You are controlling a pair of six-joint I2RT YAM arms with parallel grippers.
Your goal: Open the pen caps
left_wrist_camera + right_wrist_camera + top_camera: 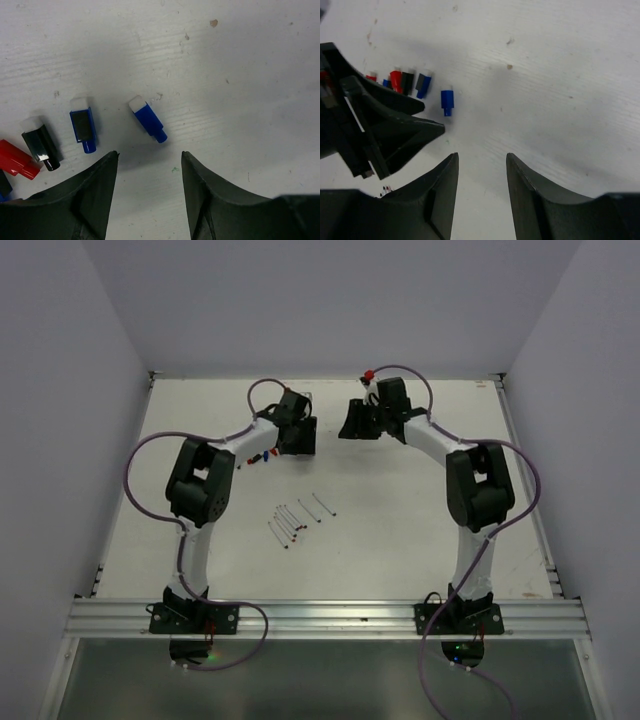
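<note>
The left gripper [150, 156] is hanging released, empty; the caps [148, 120] are lying at its 9 to 12 o'clock. The right gripper [482, 157] is gaping too. The pens [297, 518] are lying at the caps' 5 o'clock.

A robotics lab test cell — a white table [400, 490] boxed in by bare pale walls [330, 300], with two robot arms [200, 490] bolted to an aluminium rail [330, 618] along its near edge and purple cables [127, 475] looping from their bases.
</note>
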